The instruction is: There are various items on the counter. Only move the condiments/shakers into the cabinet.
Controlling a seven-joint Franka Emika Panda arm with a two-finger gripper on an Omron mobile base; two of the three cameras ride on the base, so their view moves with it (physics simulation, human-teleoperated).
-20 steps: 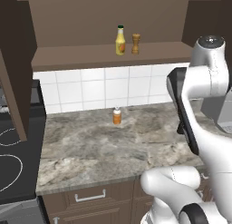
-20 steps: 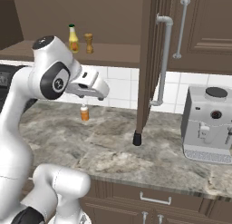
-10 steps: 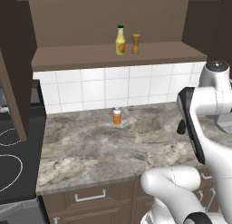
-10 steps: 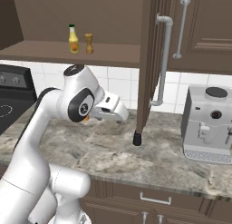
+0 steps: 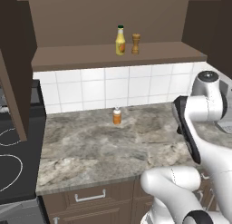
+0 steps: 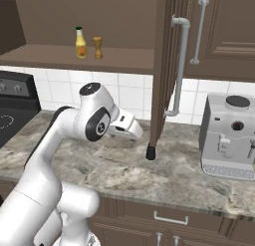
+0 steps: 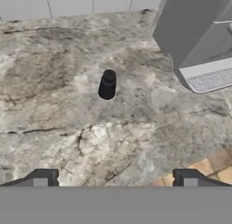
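Hand view shows the small black shaker [image 7: 107, 84] standing upright on the counter [image 7: 68, 128], ahead of the gripper [image 7: 115, 177], whose two dark tips sit wide apart at the bottom with nothing between them. A grey coffee machine [image 7: 199, 41] stands just beyond and to one side of the shaker, near the tiled wall [image 7: 68, 3]. In the right base view the black shaker [image 6: 150, 152] sits near the middle of the counter [image 6: 164, 175], close below the bottom corner of the open cabinet door [image 6: 162, 61], with the coffee machine [image 6: 230, 135] toward the counter's right end. On the cabinet [image 5: 113, 55] shelf the yellow squeeze bottle [image 5: 120, 40] and the brown wooden shaker [image 5: 135, 43] already stand side by side, so two of the three condiments look placed. An orange bottle [image 5: 117, 115] stands toward the back of the counter, a little short of the tiles; it is not one of the shakers named, so I judge it should be left alone. The step in hand appears to be the approach to the last shaker. The next move calls for bringing the open fingers down around the shaker's narrow body, centred so neither tip knocks it over, and keeping the wrist clear of the door edge hanging just above it.
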